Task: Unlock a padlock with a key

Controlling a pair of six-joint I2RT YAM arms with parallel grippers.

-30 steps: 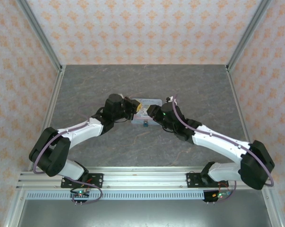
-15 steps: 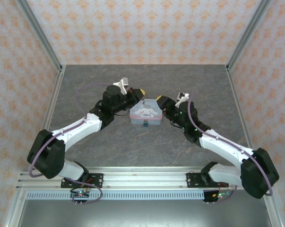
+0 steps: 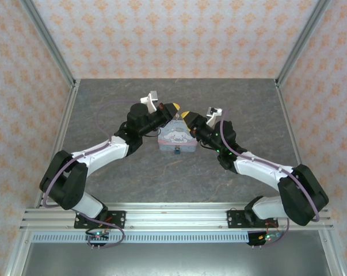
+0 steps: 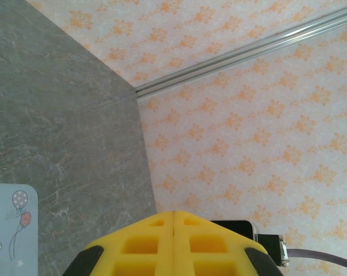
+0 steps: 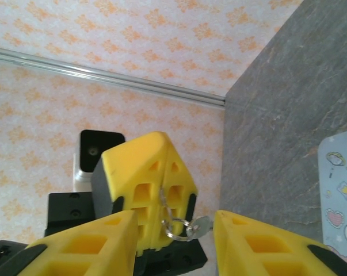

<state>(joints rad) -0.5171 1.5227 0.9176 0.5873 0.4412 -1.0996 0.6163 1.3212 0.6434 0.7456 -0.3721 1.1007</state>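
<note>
The left pincer (image 4: 173,217) is showing at the bottom centre of its own wrist view, its two yellow fingers pressing flat together with no gap along the seam. In the right wrist view those same closed fingers are pointing up from the lower centre of the frame. A thin wire ring is hanging out of their seam, and the small silvery key (image 5: 199,224) is dangling from that ring, so the left pincer is gripping the key by its ring.

The right pincer (image 5: 176,230) is still open. Its two yellow fingers are sitting at the lower left and lower right of its wrist view, one on either side of the left pincer's tips and the key. They are closing on the key.

From overhead, both pincers are meeting tip to tip just above the centre of the frame. They are hovering over the far edge of a pale blue tin (image 3: 178,137) with a cartoon picture on its lid.

The tiny teal padlock (image 3: 177,152) is hanging on the latch at the tin's near face, close to the middle of the frame. It is apart from both pincers.

Orange-patterned walls are closing in the table on three sides.
</note>
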